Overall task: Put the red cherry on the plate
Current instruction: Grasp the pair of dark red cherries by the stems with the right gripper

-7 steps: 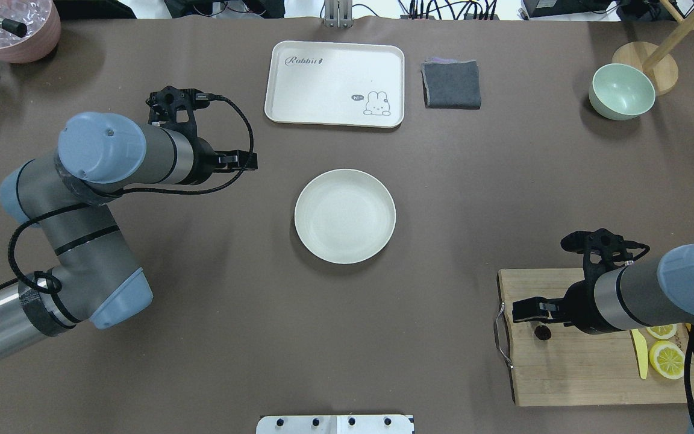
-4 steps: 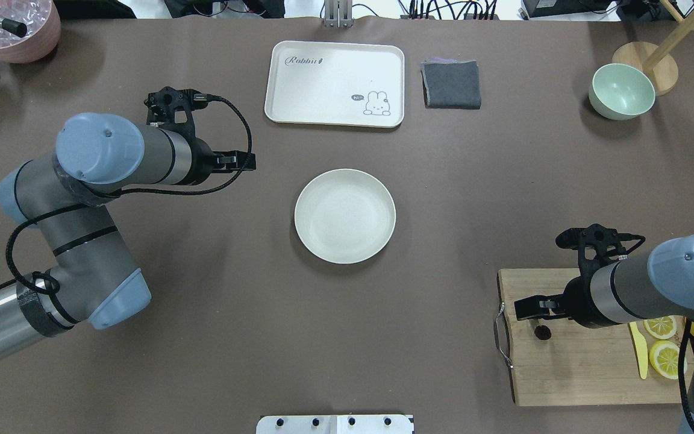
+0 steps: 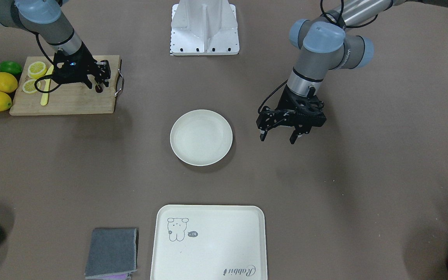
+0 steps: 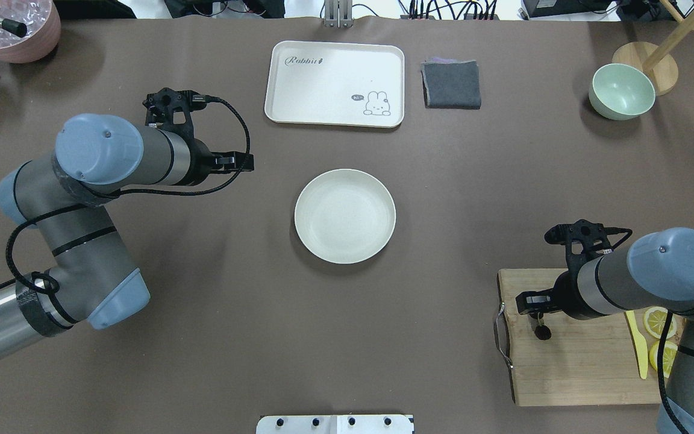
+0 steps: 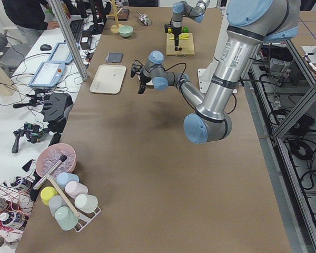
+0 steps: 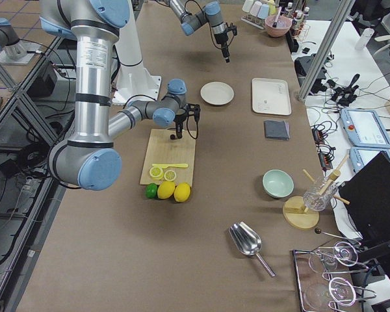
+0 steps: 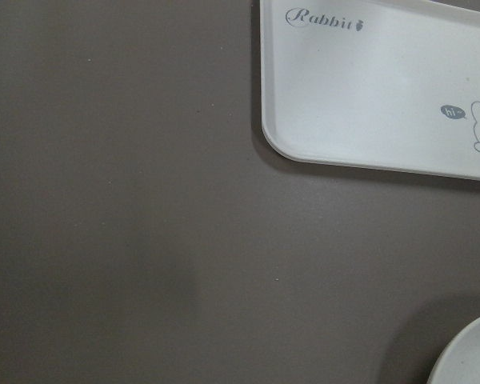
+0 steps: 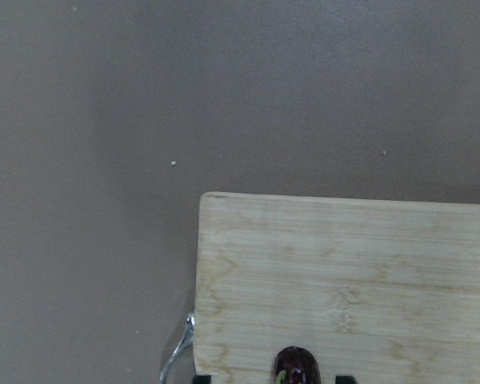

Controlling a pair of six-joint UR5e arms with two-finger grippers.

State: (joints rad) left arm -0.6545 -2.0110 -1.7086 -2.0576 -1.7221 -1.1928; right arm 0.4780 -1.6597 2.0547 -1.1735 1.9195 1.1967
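Observation:
The red cherry (image 4: 543, 331) lies on the wooden cutting board (image 4: 576, 367), near its handle end. My right gripper (image 4: 537, 313) points down over it, closing. In the right wrist view the dark cherry (image 8: 296, 370) sits between the two fingertips (image 8: 344, 378) at the bottom edge; I cannot tell whether they touch it. In the front view the cherry (image 3: 98, 89) shows just under the same gripper (image 3: 98, 82). The cream-white plate (image 4: 344, 216) stands empty at the table's middle. My left gripper (image 3: 277, 138) hovers open and empty beside the plate (image 3: 201, 137).
Lemon slices (image 3: 37, 69), a yellow knife (image 3: 45, 95), two lemons (image 3: 4, 82) and a lime (image 3: 10, 67) sit at the board's other end. A rabbit tray (image 4: 335, 83), a grey cloth (image 4: 452, 84) and a mint bowl (image 4: 622, 91) lie at the far side.
The right arm has swung in and its gripper has shifted slightly away from the robot, over the cherry. The cherry has stayed in place. The left arm has barely moved.

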